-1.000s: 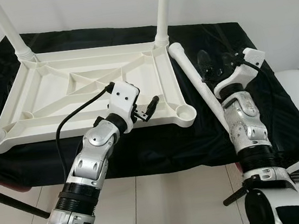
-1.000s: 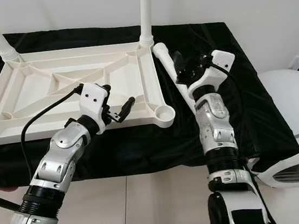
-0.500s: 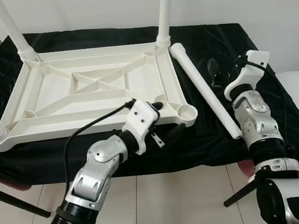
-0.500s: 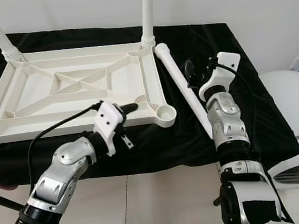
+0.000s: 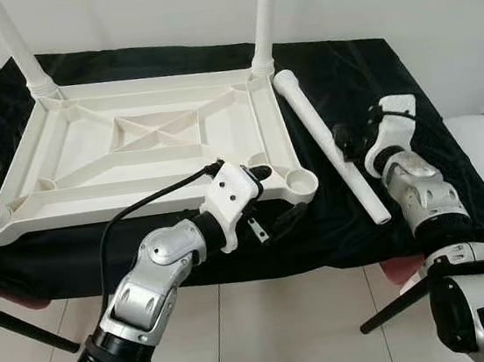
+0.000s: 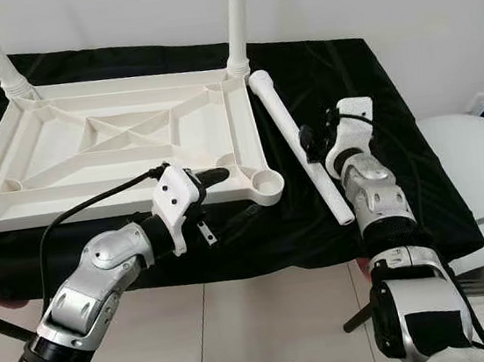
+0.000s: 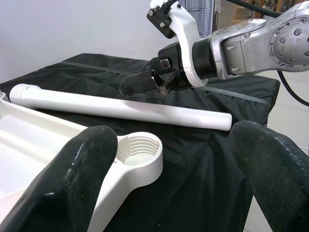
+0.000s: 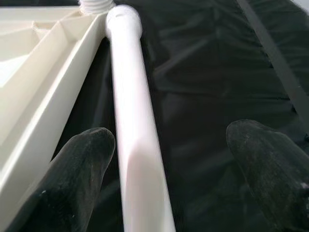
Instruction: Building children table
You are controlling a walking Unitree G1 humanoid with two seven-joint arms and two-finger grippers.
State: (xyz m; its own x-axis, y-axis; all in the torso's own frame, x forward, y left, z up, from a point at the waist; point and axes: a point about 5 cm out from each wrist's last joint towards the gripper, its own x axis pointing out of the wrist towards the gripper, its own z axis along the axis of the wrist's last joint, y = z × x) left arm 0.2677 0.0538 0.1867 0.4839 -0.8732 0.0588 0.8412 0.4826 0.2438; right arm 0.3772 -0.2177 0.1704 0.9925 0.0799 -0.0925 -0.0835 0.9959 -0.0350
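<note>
Left arm: we reach it forward and inward, elbow bent, a black cable looping from the wrist.
Left gripper (image 5: 269, 202): we hold its fingers (image 7: 87, 166) spread wide apart, grasping nothing.
Right arm: we extend it forward, forearm angled slightly inward.
Right gripper (image 6: 310, 143): we keep its fingers (image 8: 79, 166) parted, low over the worktop (image 5: 412, 125).

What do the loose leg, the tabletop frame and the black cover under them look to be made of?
Loose leg: likely moulded plastic, smooth white tube with a ribbed threaded end. Tabletop frame: the same matt white plastic, judging by its thin moulded ribs and threaded corner socket. Black cover: thin synthetic fabric or sheeting, creased with a slight sheen.
</note>
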